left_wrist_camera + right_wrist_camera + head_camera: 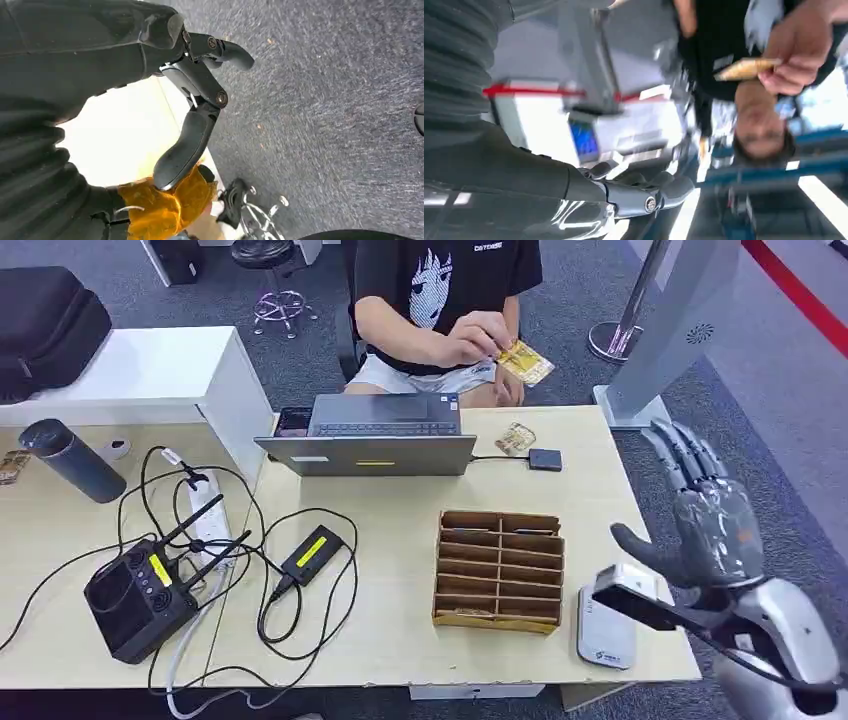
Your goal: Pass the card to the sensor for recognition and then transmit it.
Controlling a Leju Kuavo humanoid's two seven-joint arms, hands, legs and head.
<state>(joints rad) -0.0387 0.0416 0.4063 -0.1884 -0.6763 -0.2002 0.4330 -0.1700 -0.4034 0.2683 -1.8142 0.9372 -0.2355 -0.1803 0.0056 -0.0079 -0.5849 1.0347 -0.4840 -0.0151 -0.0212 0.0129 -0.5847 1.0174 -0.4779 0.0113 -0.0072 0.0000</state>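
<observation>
A person seated behind the table pinches a yellow card [523, 362] in one hand, above the table's far edge; the same card [746, 69] appears edge-on in the right wrist view. A second card [514, 438] lies on the table beside a small black square sensor [545, 459] that is cabled to the laptop. My right hand [700, 510] is raised off the table's right edge, fingers spread and pointing toward the person, holding nothing. My left hand [192, 115] hangs beside a table edge over grey carpet, thumb out, with nothing in it.
A wooden slotted card rack [498, 570] stands at the front right of the table [400, 640], with a white flat device [604, 630] next to it. An open laptop [375, 435] sits at the back. A black radio unit [140, 595], cables, a power strip and a dark flask [70, 460] occupy the left.
</observation>
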